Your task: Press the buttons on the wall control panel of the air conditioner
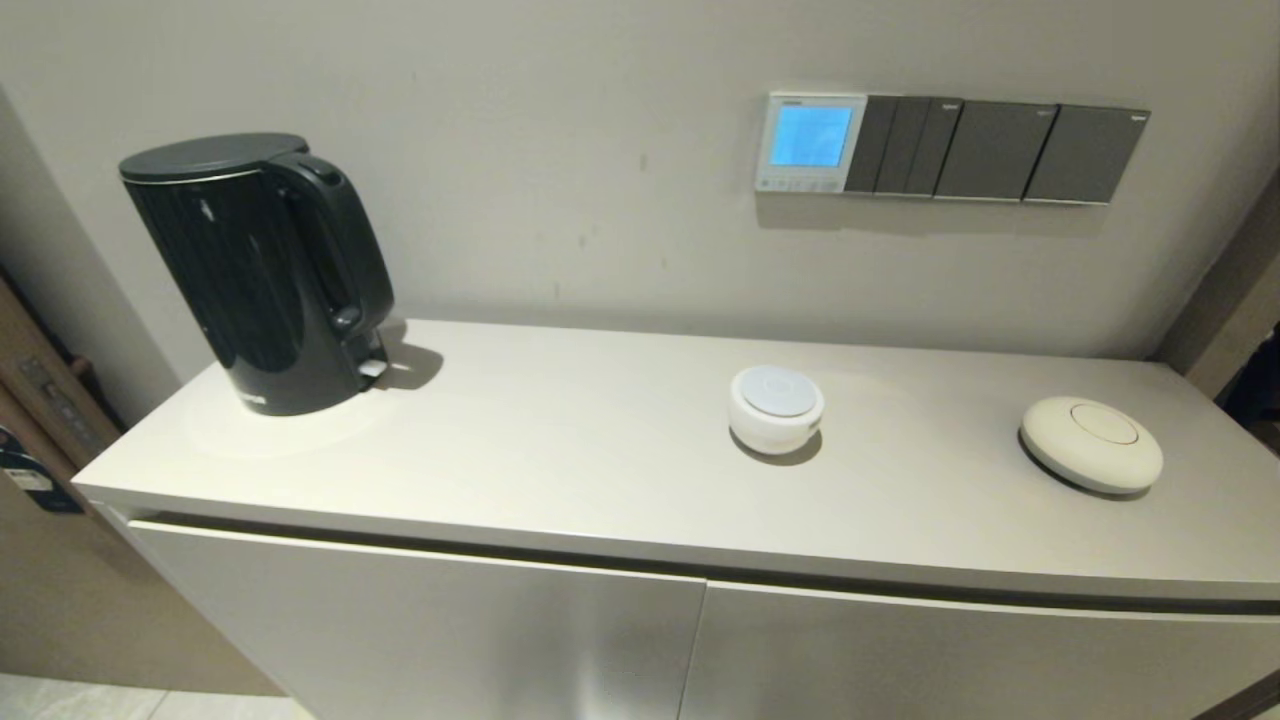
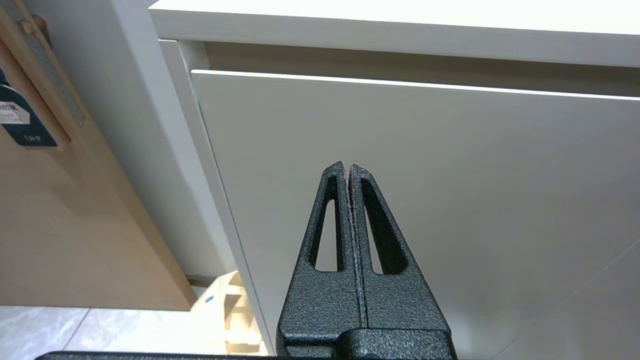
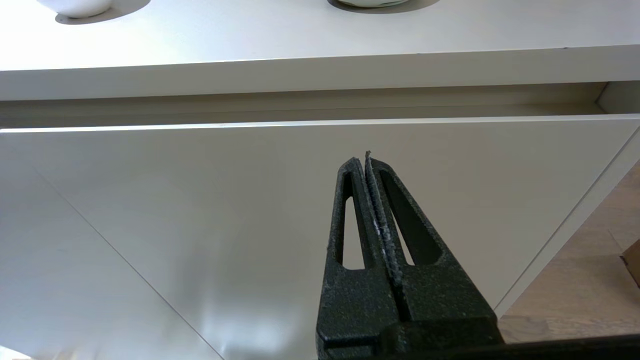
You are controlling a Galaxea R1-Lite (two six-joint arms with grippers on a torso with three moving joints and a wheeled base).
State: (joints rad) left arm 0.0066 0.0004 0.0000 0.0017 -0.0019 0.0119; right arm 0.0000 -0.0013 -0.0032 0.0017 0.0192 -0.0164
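The air conditioner's wall control panel (image 1: pixel 811 141) is a small silver-white square with a glowing blue screen, on the wall above the cabinet's right half. Its buttons (image 1: pixel 800 184) are a row of tiny silver-grey keys along its lower edge. Neither arm shows in the head view. My left gripper (image 2: pixel 348 166) is shut and empty, low in front of the cabinet's left door. My right gripper (image 3: pixel 363 159) is shut and empty, low in front of the cabinet's right door, below the countertop edge.
Dark grey switch plates (image 1: pixel 995 151) adjoin the panel on its right. On the countertop (image 1: pixel 560 450) stand a black kettle (image 1: pixel 262 270) at the left, a small white round device (image 1: pixel 776 408) below the panel, and a cream disc (image 1: pixel 1091 443) at the right.
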